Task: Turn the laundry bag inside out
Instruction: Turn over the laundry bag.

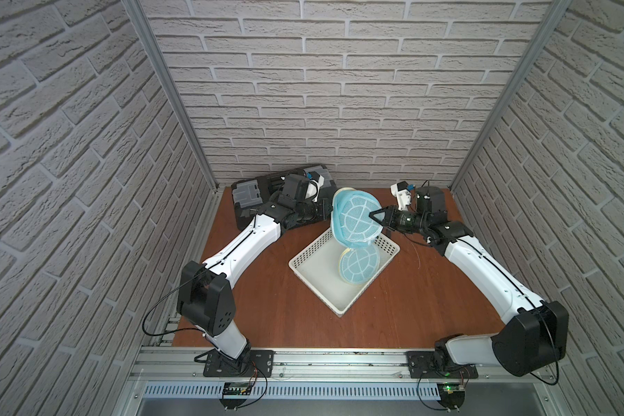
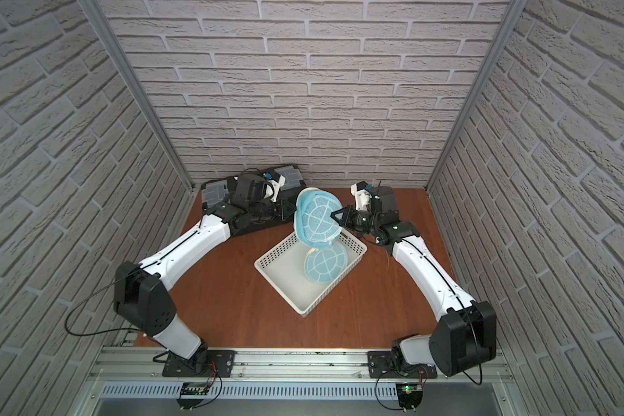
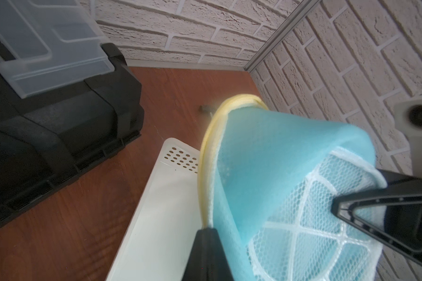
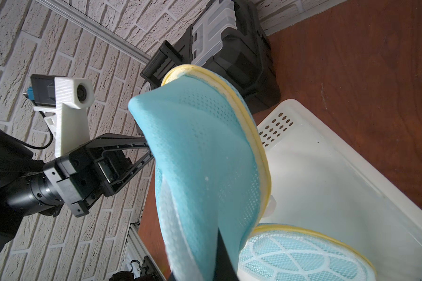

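With left pincer and right pincer both gripping the laundry bag over the basket, the next move probably means pulling its fabric through the opening

White perforated basket on wooden table; black case (translucent lid panels) by brick wall

Toolbox blocks the far-left corner; basket fills the centre.

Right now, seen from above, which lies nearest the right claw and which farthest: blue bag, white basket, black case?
1. laundry bag: pinched in the right gripper itself.
2. white basket: just beneath, mid-table.
3. black case: beyond the bag, back left corner.
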Tool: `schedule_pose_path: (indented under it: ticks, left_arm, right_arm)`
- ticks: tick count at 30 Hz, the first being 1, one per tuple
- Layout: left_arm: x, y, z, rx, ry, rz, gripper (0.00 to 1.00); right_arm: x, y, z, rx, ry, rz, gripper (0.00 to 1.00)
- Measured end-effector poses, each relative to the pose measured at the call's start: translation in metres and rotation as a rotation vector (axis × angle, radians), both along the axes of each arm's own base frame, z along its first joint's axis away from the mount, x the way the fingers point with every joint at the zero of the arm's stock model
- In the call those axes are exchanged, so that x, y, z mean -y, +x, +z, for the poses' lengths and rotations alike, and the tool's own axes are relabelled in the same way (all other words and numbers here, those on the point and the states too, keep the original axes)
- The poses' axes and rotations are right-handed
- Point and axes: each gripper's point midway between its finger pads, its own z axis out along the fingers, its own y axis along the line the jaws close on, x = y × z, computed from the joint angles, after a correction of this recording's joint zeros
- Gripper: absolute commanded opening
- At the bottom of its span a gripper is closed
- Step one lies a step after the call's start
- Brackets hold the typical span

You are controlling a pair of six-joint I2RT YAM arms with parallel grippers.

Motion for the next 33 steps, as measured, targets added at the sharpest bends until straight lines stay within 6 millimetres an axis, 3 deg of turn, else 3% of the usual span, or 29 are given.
schedule_pose_path:
  ticks: [6, 10, 14, 18, 21, 24, 25, 28, 33]
  left_arm:
    - [-0.036, 0.01, -0.027, -0.079, -0.028, 0.103, 0.0]
    - [-0.042, 0.012, -0.032, -0.088, -0.03, 0.119, 0.0]
    - [-0.037, 0.011, -0.027, -0.068, -0.043, 0.107, 0.0]
    - [-0.033, 0.012, -0.029, -0.068, -0.046, 0.099, 0.0]
    - [-0.014, 0.008, -0.03, -0.075, -0.062, 0.046, 0.0]
    - [0.003, 0.009, -0.029, -0.084, -0.081, 0.01, 0.0]
    - [0.005, 0.009, -0.029, -0.083, -0.084, 0.006, 0.06]
    - [-0.005, 0.013, -0.029, -0.073, -0.075, 0.053, 0.49]
    - [-0.058, 0.001, -0.033, -0.046, -0.028, 0.215, 0.77]
  right_arm:
    - [-0.002, -0.006, 0.016, 0.033, 0.019, 0.023, 0.03]
    - [-0.004, -0.012, 0.034, 0.051, 0.038, 0.045, 0.03]
    - [0.002, -0.018, 0.046, 0.057, 0.065, 0.031, 0.03]
    - [0.0, -0.02, 0.073, 0.097, 0.162, 0.036, 0.03]
    - [-0.012, -0.019, 0.086, 0.113, 0.231, 0.078, 0.03]
    - [-0.023, -0.017, 0.082, 0.09, 0.254, 0.11, 0.03]
    - [-0.023, -0.016, 0.077, 0.075, 0.245, 0.109, 0.03]
    - [-0.018, -0.016, 0.067, 0.046, 0.191, 0.085, 0.03]
    - [-0.003, -0.012, 0.059, 0.044, 0.102, 0.03, 0.03]
